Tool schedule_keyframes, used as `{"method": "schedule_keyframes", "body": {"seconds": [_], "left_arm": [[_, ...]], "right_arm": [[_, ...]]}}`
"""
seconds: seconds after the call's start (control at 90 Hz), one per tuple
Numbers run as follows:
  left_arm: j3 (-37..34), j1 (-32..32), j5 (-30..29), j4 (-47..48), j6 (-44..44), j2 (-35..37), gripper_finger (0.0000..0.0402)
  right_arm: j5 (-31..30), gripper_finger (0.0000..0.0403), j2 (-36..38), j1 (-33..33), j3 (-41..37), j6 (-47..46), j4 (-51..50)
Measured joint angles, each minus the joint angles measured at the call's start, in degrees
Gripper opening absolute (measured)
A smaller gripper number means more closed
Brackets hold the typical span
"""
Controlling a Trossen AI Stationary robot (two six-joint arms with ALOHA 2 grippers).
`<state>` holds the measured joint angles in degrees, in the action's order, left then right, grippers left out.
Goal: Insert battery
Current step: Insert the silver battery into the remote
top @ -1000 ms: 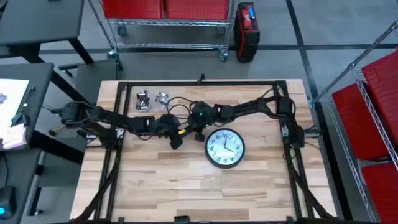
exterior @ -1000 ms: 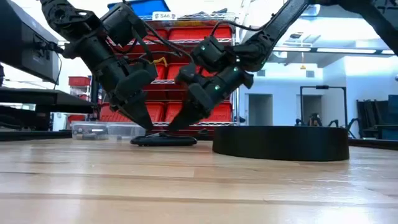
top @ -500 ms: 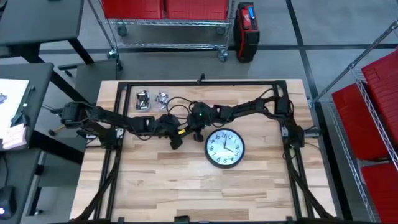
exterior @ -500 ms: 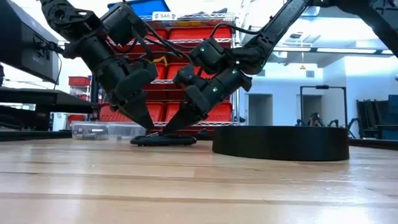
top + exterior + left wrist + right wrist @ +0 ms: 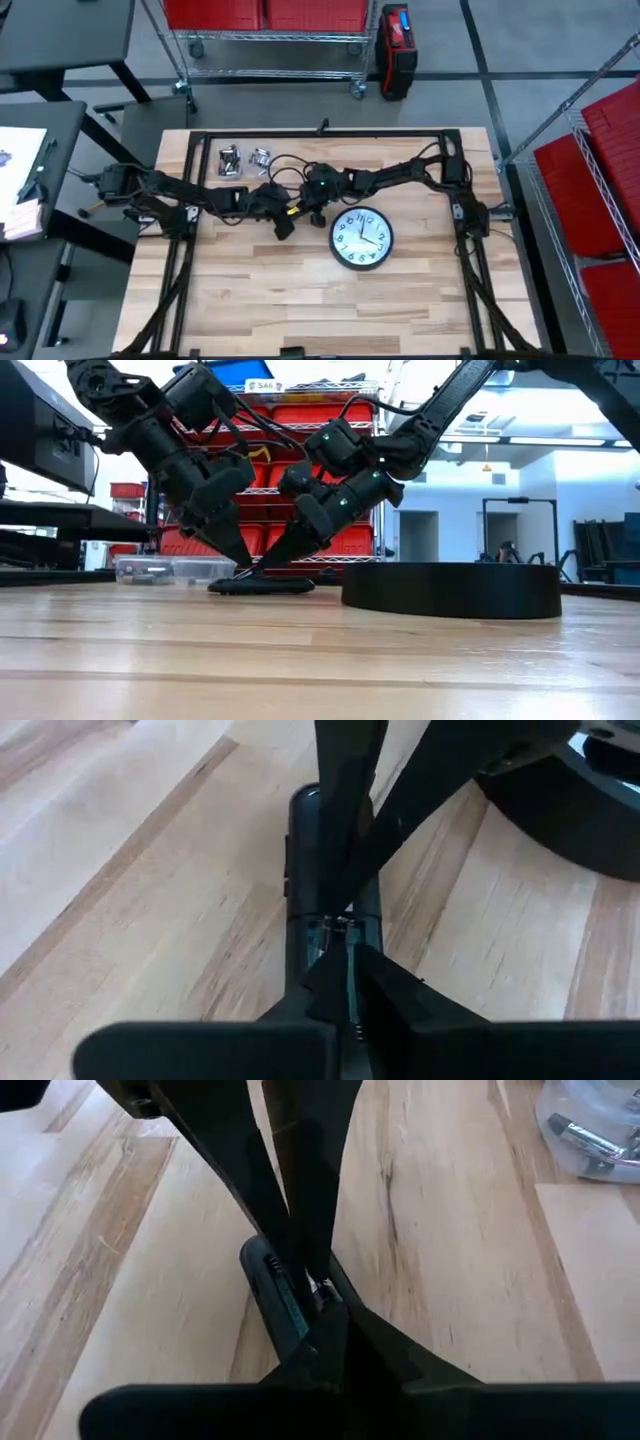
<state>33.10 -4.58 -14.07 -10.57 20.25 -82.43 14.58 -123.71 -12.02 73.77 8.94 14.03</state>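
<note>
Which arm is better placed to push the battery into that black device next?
Hard to split: left gripper and right gripper both meet tip to tip over the black device. Slight edge right, whose tips sit on its middle, though the battery itself is not clearly visible.

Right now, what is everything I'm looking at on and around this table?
Remote control: one, black, flat on the table left of the clock, both pincers meeting over it.
Wall clock: one, black rim, white face, lying face up at mid-table.
Clear containers: two, holding small metal pieces, far left part of the table.
Table: one, light wood.
Shelving racks with red bins: two, one beyond the table and one to its right.
Left pincer: one, dark, tips down on the remote.
Right pincer: one, dark, tips down on the remote.
</note>
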Motion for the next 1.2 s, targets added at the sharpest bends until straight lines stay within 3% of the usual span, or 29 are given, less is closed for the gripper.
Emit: {"method": "schedule_keyframes", "body": {"seconds": [0.622,0.789,0.956,1.2], "left_arm": [[0.0,-0.44,-0.85,0.98,-0.05,-0.11,0.0004],[-1.38,-2.66,-0.93,-0.32,4.32,-0.12,0.0004],[-3.1,-3.58,3.01,-0.9,6.24,-0.2,0.0004],[-3.1,-3.35,3.59,-3.62,5.1,-0.22,0.0004]], "right_arm": [[-0.67,0.0,-2.09,0.12,0.22,-1.46,0.41],[-0.77,0.0,-2.14,0.23,0.2,-1.69,0.41],[-0.8,0.0,-2.16,0.23,0.18,-1.93,0.38],[-0.8,0.0,-2.2,0.23,0.14,-2.02,0.36]]}}
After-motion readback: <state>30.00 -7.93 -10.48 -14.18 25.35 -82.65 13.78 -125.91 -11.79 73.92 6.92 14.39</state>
